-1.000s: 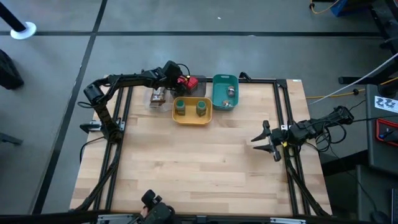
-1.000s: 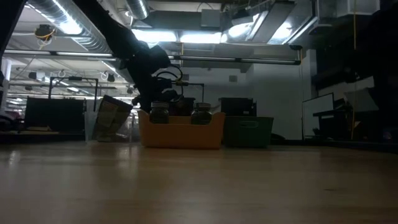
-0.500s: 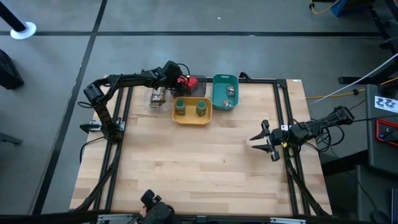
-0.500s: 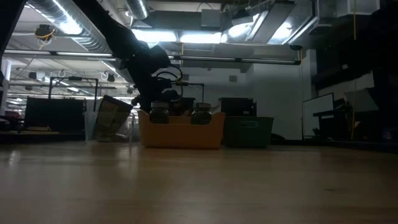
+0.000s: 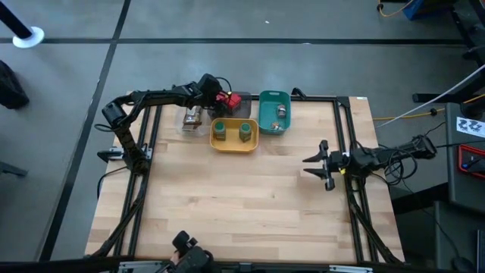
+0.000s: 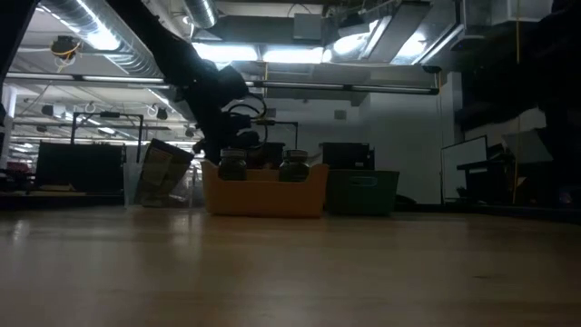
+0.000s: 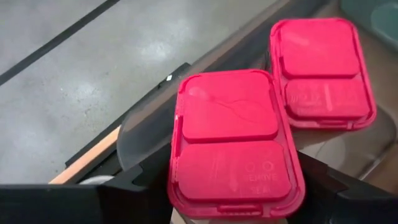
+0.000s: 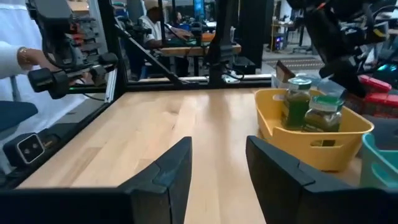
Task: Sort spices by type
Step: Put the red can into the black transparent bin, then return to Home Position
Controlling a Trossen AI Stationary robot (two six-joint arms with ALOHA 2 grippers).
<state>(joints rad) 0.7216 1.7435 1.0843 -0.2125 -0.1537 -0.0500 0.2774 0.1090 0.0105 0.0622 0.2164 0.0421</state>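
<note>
My left gripper (image 5: 218, 97) is at the table's far edge, over the grey tray (image 5: 244, 99), shut on a red box (image 7: 233, 143). A second red box (image 7: 323, 71) stands upright in that tray. Two green-capped jars (image 5: 220, 130) (image 5: 245, 132) stand in the yellow tray (image 5: 233, 144). Greyish tins (image 5: 280, 112) sit in the teal tray (image 5: 267, 98). Brown packets (image 5: 192, 117) stand in the clear tray. My right gripper (image 5: 314, 162) is open over the table's right side, away from all of these. My left gripper pinches the red box by its two long sides, at the end nearest the wrist (image 7: 186, 199), one finger (image 7: 134, 186) on each side. The box's lid faces the camera. The box sits over the grey tray's rim, beside the other red box; whether it rests on anything I cannot tell.
The trays stand in a row along the far edge. The wooden tabletop (image 5: 242, 197) spreads out in front of them. A black frame (image 5: 345, 136) borders the table. In the right wrist view a person's hand (image 8: 25, 59) shows beyond the table.
My right gripper has drifted a little toward the table's far edge and turned slightly, staying open. The left arm and the trays have kept still.
</note>
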